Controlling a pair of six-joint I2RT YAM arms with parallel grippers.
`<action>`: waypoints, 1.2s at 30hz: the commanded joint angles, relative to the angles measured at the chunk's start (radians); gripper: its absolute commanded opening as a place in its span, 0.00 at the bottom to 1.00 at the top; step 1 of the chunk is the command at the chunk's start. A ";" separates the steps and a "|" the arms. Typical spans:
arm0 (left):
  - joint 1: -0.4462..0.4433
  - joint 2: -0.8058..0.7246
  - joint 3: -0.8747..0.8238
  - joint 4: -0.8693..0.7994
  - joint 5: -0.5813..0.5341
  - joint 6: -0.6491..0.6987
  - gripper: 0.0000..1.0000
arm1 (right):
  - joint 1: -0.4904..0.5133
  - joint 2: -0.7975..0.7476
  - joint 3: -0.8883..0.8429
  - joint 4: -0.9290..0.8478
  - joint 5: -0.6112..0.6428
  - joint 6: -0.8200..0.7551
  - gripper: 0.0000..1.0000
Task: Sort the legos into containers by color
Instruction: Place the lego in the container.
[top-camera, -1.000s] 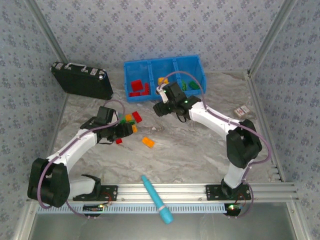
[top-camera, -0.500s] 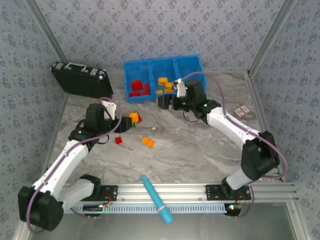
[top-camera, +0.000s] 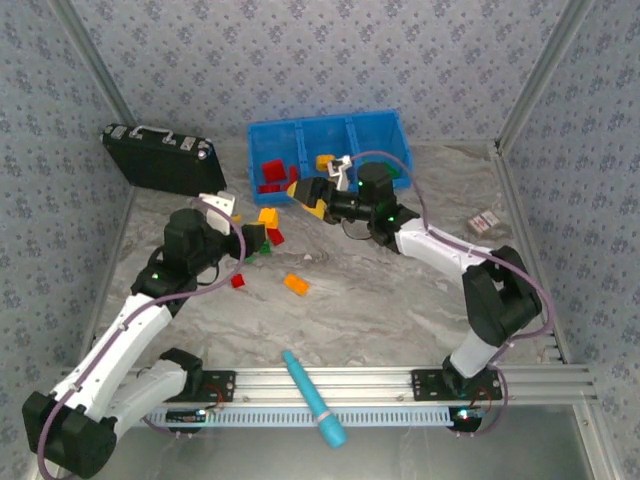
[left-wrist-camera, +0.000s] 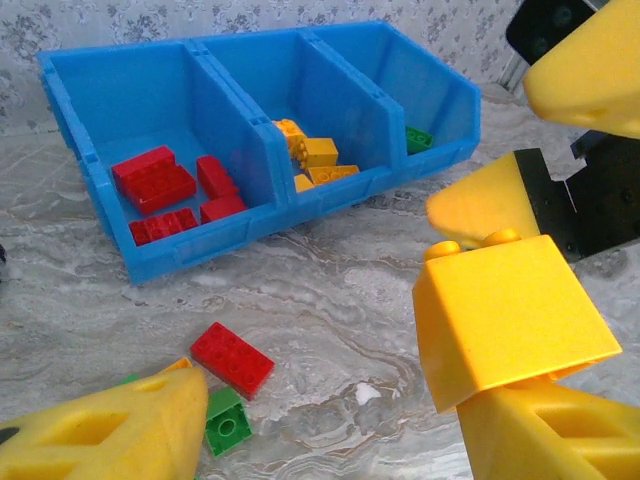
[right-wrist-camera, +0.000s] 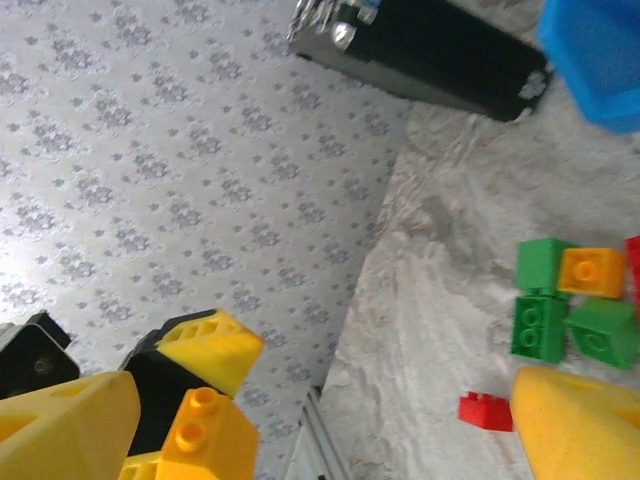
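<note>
The left claw (top-camera: 252, 238) is raised off the marbled grey surface (top-camera: 400, 300) and aimed at the blue bin (top-camera: 285, 132), its jaws wide apart. An orange-yellow brick (left-wrist-camera: 510, 320) sits against just one of its wedge-shaped yellow fingers (left-wrist-camera: 545, 435), so nothing is pinched. That brick is blocky, close to a cube with no clear long axis, smooth and glossy. The two round studs seen on it point up and away toward the bin. The right claw (top-camera: 307, 197) hangs just in front of the bin, likewise spread and empty, its tips turned toward the left claw. The bin's long axis runs left to right along the far side of the surface. Its three compartments hold red bricks (left-wrist-camera: 160, 185) on the left, orange-yellow pieces (left-wrist-camera: 318, 160) in the middle and a green piece (left-wrist-camera: 418, 140) on the right. Below the left claw a red two-by-four brick (left-wrist-camera: 232, 358) lies flat, studs up, its long axis slanting across the wrist view, with a green brick (left-wrist-camera: 225, 425) just beside it. Nearer the arms lie a small red brick (top-camera: 238, 281) and an orange brick (top-camera: 295, 284), apart from each other. A black hard case (top-camera: 165, 160) sits left of the bin.
</note>
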 joint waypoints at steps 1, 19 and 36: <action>-0.012 0.003 0.031 0.021 -0.049 0.030 0.66 | 0.041 0.014 0.077 0.035 -0.047 0.015 0.98; -0.036 -0.014 0.041 0.035 -0.104 0.036 0.67 | 0.114 0.083 0.157 -0.097 -0.077 -0.040 0.83; -0.059 -0.009 0.039 0.020 -0.116 0.033 0.66 | 0.119 0.112 0.152 -0.035 -0.092 0.008 0.42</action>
